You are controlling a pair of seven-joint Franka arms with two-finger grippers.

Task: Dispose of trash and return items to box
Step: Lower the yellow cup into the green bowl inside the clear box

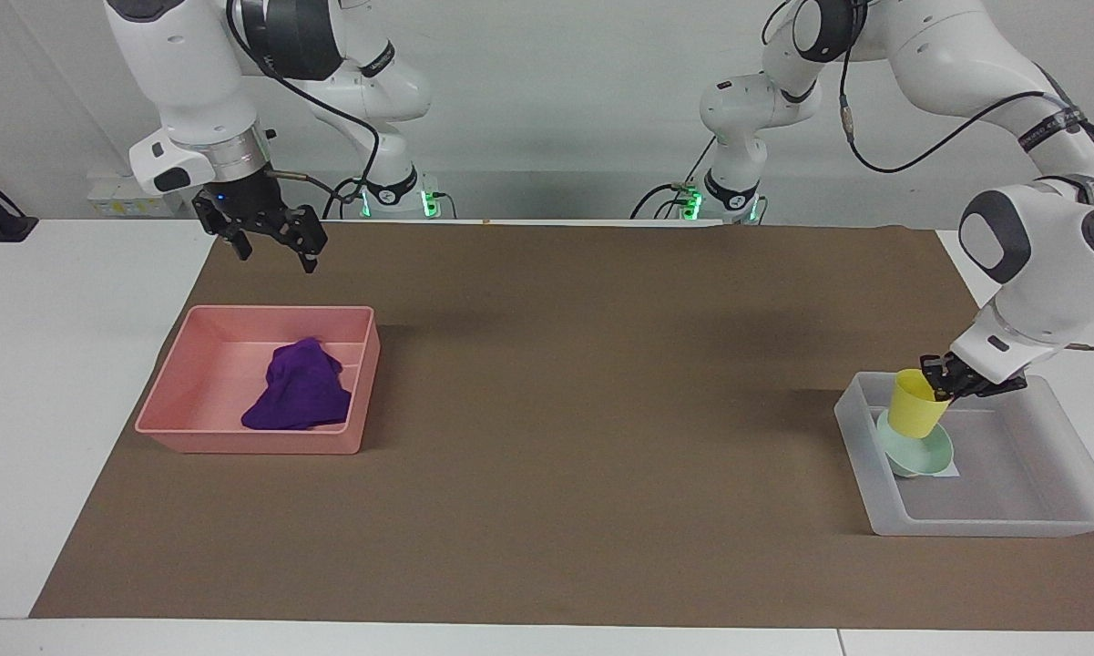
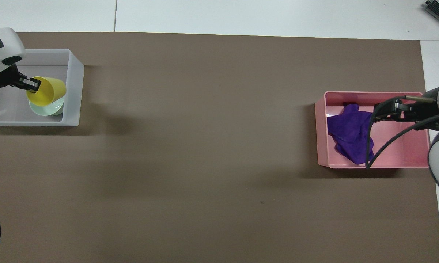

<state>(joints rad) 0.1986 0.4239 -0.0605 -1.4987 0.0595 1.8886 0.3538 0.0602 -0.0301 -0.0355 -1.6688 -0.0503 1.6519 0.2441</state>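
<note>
Both arms are glossy white with dark grey joint caps, black cables looping along them, green lights glowing at their bases, and black end effectors.

One camera sat high across the worktop point(image 1: 547, 437) and faced the robots, looking down at a slant; both arm bases and the wall stood along its top edge; it was far enough off to take in the whole brown mat point(image 1: 547, 510) and white margins at both ends. The second camera hung high above the robots' own end and looked steeply down and forward; only the arms' ends entered at its side edges; it sat closer to the mat point(image 2: 204, 146). Both views shared the mat, the pink tray point(image 1: 182, 401) point(image 2: 409, 160) and the box point(image 1: 1038, 519) point(image 2: 73, 106), turned half a turn from each other.
</note>
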